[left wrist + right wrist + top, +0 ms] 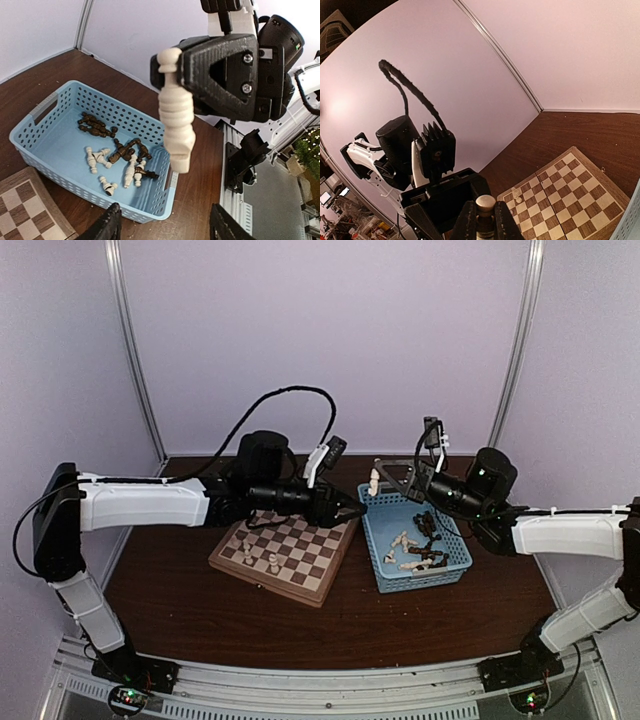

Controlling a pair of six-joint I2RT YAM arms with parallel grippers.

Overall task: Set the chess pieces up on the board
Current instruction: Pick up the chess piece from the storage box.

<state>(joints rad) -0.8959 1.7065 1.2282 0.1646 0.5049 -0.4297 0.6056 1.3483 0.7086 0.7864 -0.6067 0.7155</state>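
We find the R gripper [485,226] clamped on a cream piece [176,120] at its neck, base hanging free, held up near the far-left corner of the blue basket [425,580]; the L gripper [165,227] has its jaws apart w/ nothing between, just beside the held piece, by the far-right corner of the board [318,578]; standing pieces [272,563] on the board, approx. three, though the view is too coarse to be sure; loose pieces [117,150], cream and dark, lie in the basket.
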